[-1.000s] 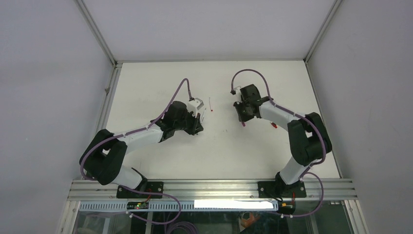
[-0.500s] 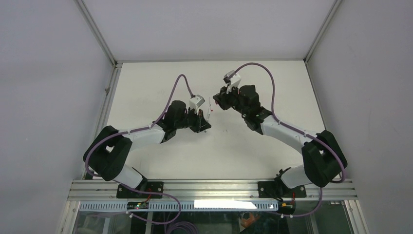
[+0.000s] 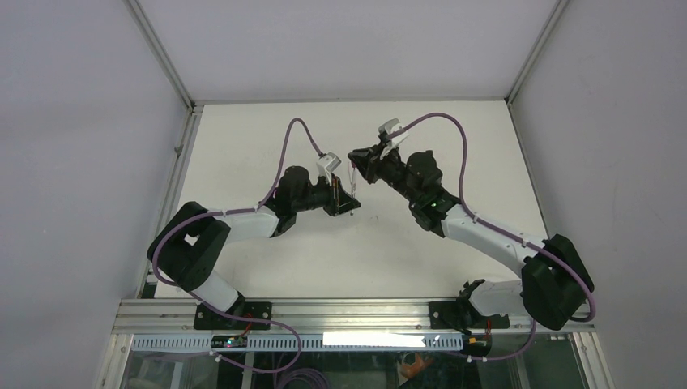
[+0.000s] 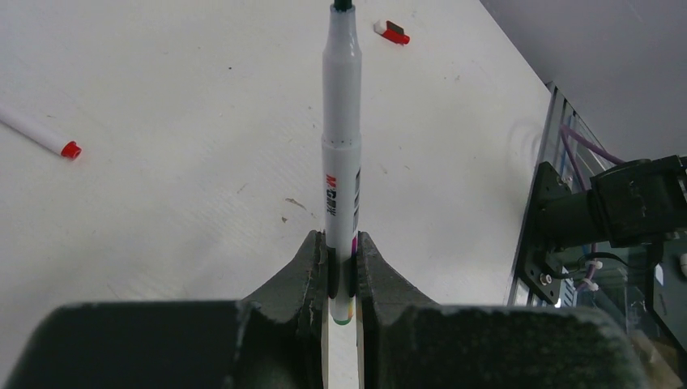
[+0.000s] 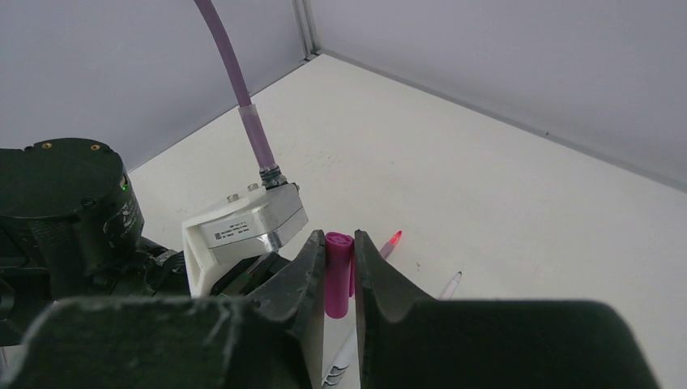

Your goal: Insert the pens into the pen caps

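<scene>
Two halves look set to mate in mid-air: the left gripper (image 4: 342, 243) is clamped on a white pen (image 4: 341, 154), the right gripper (image 5: 339, 243) pinches a magenta cap (image 5: 337, 279). Next, the cap's mouth likely needs lining up with the pen tip, then a push along its axis. A second ago the right gripper was much lower

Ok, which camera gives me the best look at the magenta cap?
Right wrist: the magenta cap is close and sharp, pinched in the right gripper. The top view shows it too small to make out; the left wrist view misses it.
</scene>
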Tool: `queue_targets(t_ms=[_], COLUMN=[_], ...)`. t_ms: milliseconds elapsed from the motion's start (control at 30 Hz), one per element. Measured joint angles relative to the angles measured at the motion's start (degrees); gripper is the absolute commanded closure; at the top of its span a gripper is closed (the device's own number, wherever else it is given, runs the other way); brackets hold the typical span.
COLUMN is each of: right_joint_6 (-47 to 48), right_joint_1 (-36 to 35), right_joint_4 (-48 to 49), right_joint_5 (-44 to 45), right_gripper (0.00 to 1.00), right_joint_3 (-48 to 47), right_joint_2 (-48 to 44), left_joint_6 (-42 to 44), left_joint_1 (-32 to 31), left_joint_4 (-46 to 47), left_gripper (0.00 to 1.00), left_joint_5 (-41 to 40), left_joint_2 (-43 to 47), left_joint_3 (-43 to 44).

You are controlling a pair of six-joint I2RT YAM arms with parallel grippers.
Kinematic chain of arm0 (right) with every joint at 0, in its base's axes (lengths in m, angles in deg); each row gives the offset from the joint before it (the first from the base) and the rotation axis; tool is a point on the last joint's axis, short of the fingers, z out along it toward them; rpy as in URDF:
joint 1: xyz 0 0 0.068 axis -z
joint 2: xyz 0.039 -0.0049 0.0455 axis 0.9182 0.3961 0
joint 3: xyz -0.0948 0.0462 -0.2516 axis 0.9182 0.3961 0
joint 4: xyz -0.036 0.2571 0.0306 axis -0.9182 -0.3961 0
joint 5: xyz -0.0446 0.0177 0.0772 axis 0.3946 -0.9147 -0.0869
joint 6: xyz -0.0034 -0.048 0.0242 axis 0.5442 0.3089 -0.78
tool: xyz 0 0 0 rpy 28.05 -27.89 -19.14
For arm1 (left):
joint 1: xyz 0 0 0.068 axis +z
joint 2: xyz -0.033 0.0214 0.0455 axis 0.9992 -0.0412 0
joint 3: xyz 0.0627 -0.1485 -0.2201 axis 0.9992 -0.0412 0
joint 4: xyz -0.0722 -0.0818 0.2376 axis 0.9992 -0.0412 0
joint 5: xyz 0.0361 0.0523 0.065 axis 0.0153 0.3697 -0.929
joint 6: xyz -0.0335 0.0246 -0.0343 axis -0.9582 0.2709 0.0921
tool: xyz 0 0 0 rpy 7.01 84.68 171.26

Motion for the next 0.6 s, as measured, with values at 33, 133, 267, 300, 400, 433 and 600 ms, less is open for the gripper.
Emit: queue_targets(t_ms=[33, 133, 267, 300, 400, 433, 600], right_joint_6=[0.09, 0.63, 1.27, 1.40, 1.53, 1.55, 1.55], right_joint_1=[0.00, 0.00, 0.00, 0.00, -0.02, -0.02, -0.02], right_joint_4=[0.07, 0.94, 1.64, 2.10, 2.95, 3.02, 3.02], right_joint_5=[0.11, 0.90, 1.92, 1.97, 1.95, 1.95, 1.90], right_gripper=[1.00, 1.00, 1.00, 1.00, 1.00, 1.00, 1.00], right_joint_3=[0.00, 0.35, 0.87, 0.87, 0.87, 0.87, 0.87], right_joint_2=[-0.35, -1.03, -0.63, -0.17, 1.60, 2.19, 4.37], left_joint_6=[-0.24, -0.61, -0.68, -0.68, -0.66, -0.66, -0.52], left_joint_1=[0.00, 0.00, 0.00, 0.00, 0.00, 0.00, 0.00], left_joint_4=[0.28, 1.03, 1.68, 1.77, 1.90, 1.95, 1.86], left_gripper=[1.00, 1.00, 1.00, 1.00, 1.00, 1.00, 1.00], left_joint_5=[0.02, 0.22, 0.37, 0.44, 0.57, 0.70, 0.85], left_joint_2=[0.00, 0.00, 0.02, 0.02, 0.02, 0.02, 0.09], left_joint_3=[0.00, 0.00, 0.00, 0.00, -0.20, -0.39, -1.40])
